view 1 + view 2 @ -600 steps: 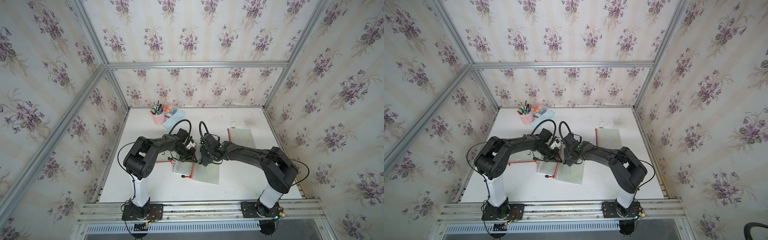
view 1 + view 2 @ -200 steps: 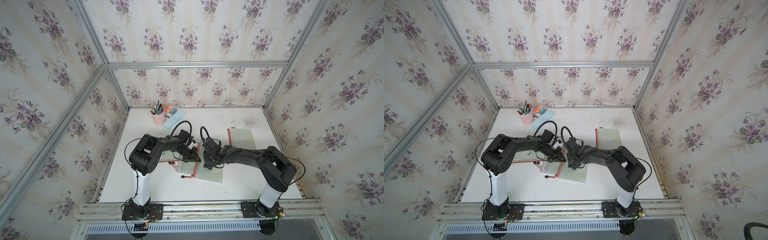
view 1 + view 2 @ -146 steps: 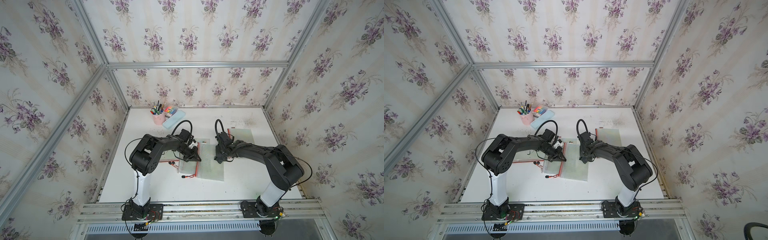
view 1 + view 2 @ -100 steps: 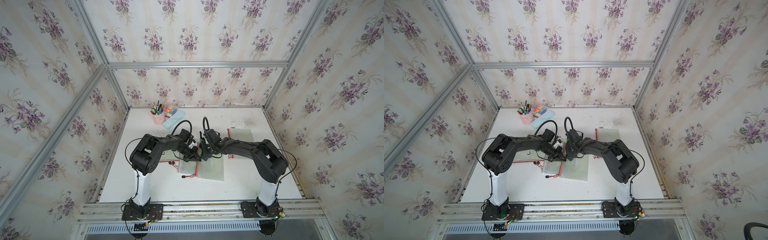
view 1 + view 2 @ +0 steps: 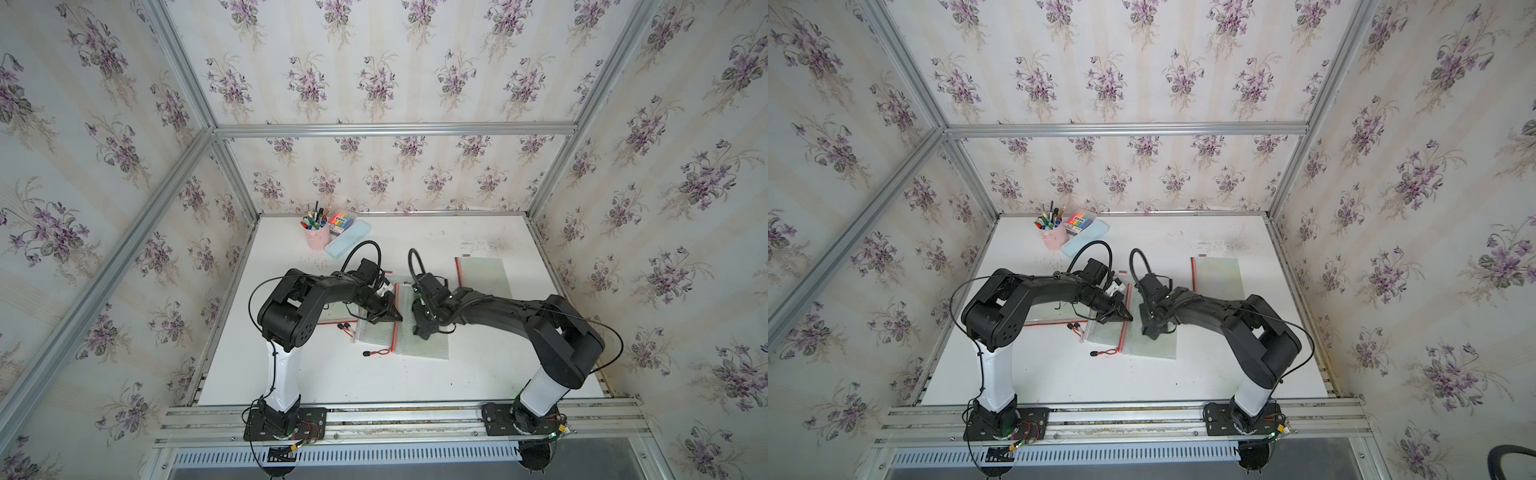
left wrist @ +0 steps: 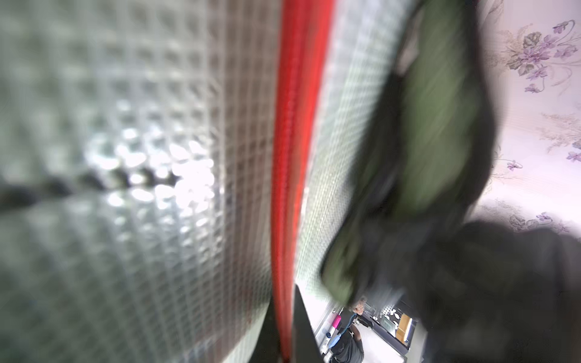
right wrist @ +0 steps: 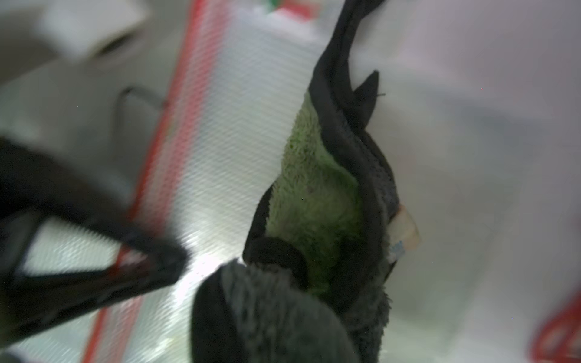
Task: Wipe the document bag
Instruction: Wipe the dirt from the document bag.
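Note:
The document bag (image 5: 426, 343) (image 5: 1156, 347), translucent mesh with a red zipper (image 6: 290, 151), lies flat at the table's middle. My left gripper (image 5: 397, 318) (image 5: 1128, 318) (image 6: 285, 342) is shut on the bag's red zipper edge and pins it down. My right gripper (image 5: 419, 328) (image 5: 1152, 330) is shut on a dark cloth with a green inner side (image 7: 314, 195) (image 6: 437, 125), pressed on the bag's mesh just right of the zipper. In the right wrist view the cloth hides the fingertips, and the left gripper's tip (image 7: 169, 261) shows close by.
A second mesh bag (image 5: 482, 272) (image 5: 1217, 274) lies at the back right, and a third (image 5: 332, 313) under the left arm. A pink pen cup (image 5: 318, 237), a marker box and a blue pencil case (image 5: 347, 239) stand at the back left. A red cord (image 5: 376, 353) lies in front.
The right gripper has swept the cloth across the bag, out to the right, back toward the zipper, then toward the front. The left gripper has kept its hold on the zipper edge.

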Controlling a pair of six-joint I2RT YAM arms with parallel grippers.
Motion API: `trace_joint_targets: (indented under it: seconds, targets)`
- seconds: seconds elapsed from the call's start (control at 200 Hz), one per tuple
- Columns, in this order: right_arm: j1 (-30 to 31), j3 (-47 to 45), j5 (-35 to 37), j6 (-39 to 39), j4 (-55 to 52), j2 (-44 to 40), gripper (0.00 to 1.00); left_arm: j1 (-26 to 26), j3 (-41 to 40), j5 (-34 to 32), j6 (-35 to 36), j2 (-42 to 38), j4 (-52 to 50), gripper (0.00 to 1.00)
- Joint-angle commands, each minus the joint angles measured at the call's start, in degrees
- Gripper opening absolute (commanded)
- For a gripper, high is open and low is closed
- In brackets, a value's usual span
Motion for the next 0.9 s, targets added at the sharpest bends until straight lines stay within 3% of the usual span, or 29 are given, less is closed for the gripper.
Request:
trace_joint_targets:
  seconds: [0.0,0.15,0.235,0.4,0.505,0.575,0.729,0.809,0.899]
  targets:
    - [1.63,-3.64,-1.19,6.24,-0.87,-2.52,0.15,0.04,-0.07,-5.61,0.1,0.46,-1.29,0.0]
    - [-2.88,-13.06,3.25,9.39,-3.43,-10.75,0.15,0.0,0.25,-5.51,1.19,0.32,-2.93,0.0]
    - [-1.84,-11.28,1.32,9.24,-2.93,-10.41,0.15,0.0,0.5,-5.58,2.0,0.04,-4.02,0.0]
    - [6.14,-3.58,-4.84,8.91,5.33,-4.3,0.16,-0.08,0.72,-5.76,3.53,0.08,-5.96,0.0]
    - [6.3,-2.5,-2.6,8.75,1.81,-0.87,0.16,-0.09,1.38,-6.1,4.43,0.0,-7.41,0.0]
    - [4.26,-6.08,-0.66,8.61,-1.1,-2.09,0.16,-0.08,1.53,-6.41,5.05,-0.53,-8.14,0.0]
    - [-6.3,-15.73,2.05,7.2,-3.87,-10.55,0.16,-0.03,1.99,-8.01,7.33,-1.64,-10.84,0.0]
    - [-10.84,-14.52,0.61,5.96,-5.03,-14.39,0.16,0.0,2.08,-8.63,8.36,-2.68,-12.41,0.0]
    - [-11.25,-8.49,2.39,4.86,-5.91,-19.4,0.16,-0.24,3.95,-10.59,9.76,-6.54,-17.11,0.0]
